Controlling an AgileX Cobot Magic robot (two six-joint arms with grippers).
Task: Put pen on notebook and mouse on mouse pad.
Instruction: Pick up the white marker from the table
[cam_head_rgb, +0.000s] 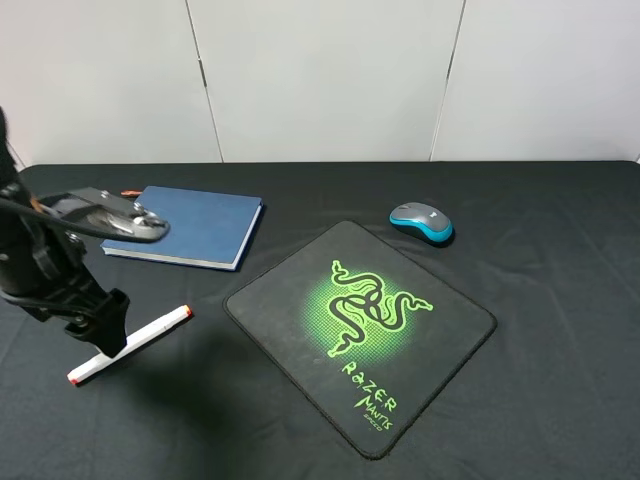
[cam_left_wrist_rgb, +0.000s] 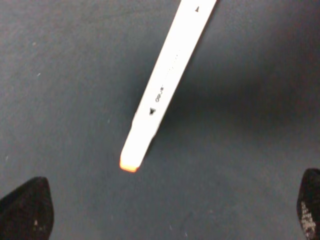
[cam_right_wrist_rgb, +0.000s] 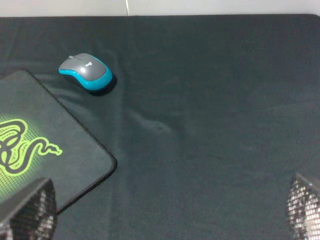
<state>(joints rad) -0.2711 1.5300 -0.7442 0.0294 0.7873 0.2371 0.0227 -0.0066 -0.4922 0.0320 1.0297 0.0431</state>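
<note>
The white pen (cam_head_rgb: 150, 333) lies slantwise on the black cloth, left of the mouse pad (cam_head_rgb: 280, 310). My left gripper (cam_head_rgb: 104, 338) hangs low over the pen's near half. In the left wrist view the pen (cam_left_wrist_rgb: 160, 95) shows its orange tip, and the left gripper (cam_left_wrist_rgb: 167, 215) is open, both fingertips (cam_left_wrist_rgb: 25, 210) wide of it. The blue notebook (cam_head_rgb: 200, 225) lies flat at the back left. The grey and blue mouse (cam_head_rgb: 421, 221) rests on the cloth behind the pad. The right gripper (cam_right_wrist_rgb: 165, 215) is open, well short of the mouse (cam_right_wrist_rgb: 86, 71) and beside the pad (cam_right_wrist_rgb: 75, 145).
A black cloth (cam_head_rgb: 540, 260) covers the whole table. White wall panels (cam_head_rgb: 320, 80) stand behind its far edge. The left arm's upper links and cables (cam_head_rgb: 110, 215) overhang the notebook's left corner. The right arm does not show in the exterior high view.
</note>
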